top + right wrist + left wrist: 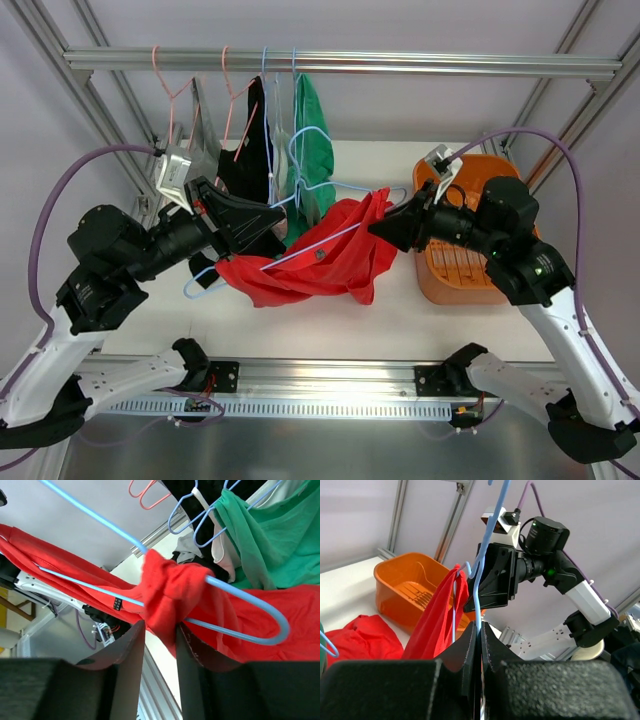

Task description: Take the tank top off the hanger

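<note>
A red tank top hangs on a light blue hanger held in the air above the white table. My left gripper is shut on the hanger's wire, pinched between its fingertips in the left wrist view. The tank top's strap is bunched at the hanger's far end. My right gripper is at that end. Its jaws stand apart around the bunched red strap where it wraps the hanger arm; the gripper has not closed on the cloth.
An orange basket stands at the right of the table, also seen in the left wrist view. A metal rail across the back carries several hangers with a green garment and a black one.
</note>
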Robot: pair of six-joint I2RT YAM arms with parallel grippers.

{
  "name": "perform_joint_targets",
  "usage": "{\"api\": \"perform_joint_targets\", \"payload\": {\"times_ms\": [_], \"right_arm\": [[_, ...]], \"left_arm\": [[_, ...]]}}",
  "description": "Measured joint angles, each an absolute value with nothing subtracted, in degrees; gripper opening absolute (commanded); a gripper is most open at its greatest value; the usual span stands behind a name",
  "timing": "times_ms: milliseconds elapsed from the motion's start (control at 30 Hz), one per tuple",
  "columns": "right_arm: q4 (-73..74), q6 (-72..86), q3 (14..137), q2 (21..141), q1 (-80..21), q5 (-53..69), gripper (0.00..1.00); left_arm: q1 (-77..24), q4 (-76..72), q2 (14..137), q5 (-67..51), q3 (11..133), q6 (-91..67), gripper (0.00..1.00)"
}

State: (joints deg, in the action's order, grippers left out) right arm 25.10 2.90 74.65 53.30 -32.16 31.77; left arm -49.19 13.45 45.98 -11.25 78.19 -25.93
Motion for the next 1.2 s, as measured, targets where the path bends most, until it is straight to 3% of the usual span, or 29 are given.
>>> {"api": "perform_joint_targets", "payload": {"times_ms": [67, 100, 133, 500, 767, 967, 1200], "right_arm": [[24.99, 2.52, 74.35, 52.84, -33.45, 29.32, 0.19], [24.99, 2.24, 74.15, 52.53, -33.54, 28.32, 0.03], [24.95, 1.85, 73.84, 52.18, -33.56, 27.09, 0.00], [28.05, 0.49, 73.34, 49.17, -33.76, 5.69, 0.00], [33.45, -1.78, 80.38, 47.79, -33.74, -8.43, 0.00], [35.42, -1.34, 80.09, 46.04, -33.69, 2.24, 0.00], [32.10, 3.64, 65.04, 38.00, -33.69, 23.92, 0.00]], "left_arm": [[-49.19, 13.45, 46.35, -11.25, 78.19, -26.11, 0.00], [-49.19, 13.47, 46.50, -11.25, 78.19, -26.13, 0.00], [-49.19, 13.50, 46.57, -11.29, 78.19, -26.13, 0.00], [-49.19, 17.91, 44.91, -10.98, 78.19, -25.65, 0.00], [-49.19, 23.53, 43.79, -16.25, 82.04, -25.50, 0.00], [-49.19, 21.12, 44.14, -17.65, 89.78, -25.06, 0.00], [-49.23, -3.27, 50.85, -21.17, 87.92, -25.78, 0.00]]}}
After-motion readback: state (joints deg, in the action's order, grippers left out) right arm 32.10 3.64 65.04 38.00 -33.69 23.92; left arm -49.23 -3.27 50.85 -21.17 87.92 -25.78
